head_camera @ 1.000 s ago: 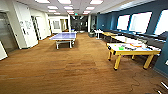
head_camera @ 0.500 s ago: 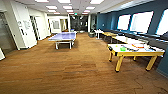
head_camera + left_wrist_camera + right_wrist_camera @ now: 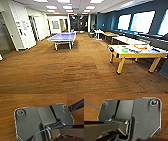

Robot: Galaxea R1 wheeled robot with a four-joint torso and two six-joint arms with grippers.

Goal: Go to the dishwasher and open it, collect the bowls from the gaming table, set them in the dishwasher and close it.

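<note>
Bowls are what this leg is after, and a bright green one [image 3: 124, 50] sits on the white surface of the air-hockey table [image 3: 120, 55], toward the near left corner, close to the end with the black goal slot. Its shape is too small to make out well; a paler bowl may lie among the coloured things further along the surface, but I cannot tell which of them it is. Orange and blue markings or objects lie toward the far right edge.

Judging by the look, the bowl is light, stiff plastic — not fragile, but smooth and likely to skate on that slick white top if nudged. The rim seems the sensible place to take hold: one finger inside, one outside the wall, rather than a squeeze across the whole width.

The yellow-legged table stands on the brown floor [image 3: 65, 72] along the blue window wall, with more tables behind it in a row. A blue table-tennis table [image 3: 63, 37] stands well apart, toward the middle of the room, and a corridor opens beyond.

Both wrist views look down on the floor past the robot's own dark plates — whether either end effector is open or closed, or holding anything, I cannot tell.
</note>
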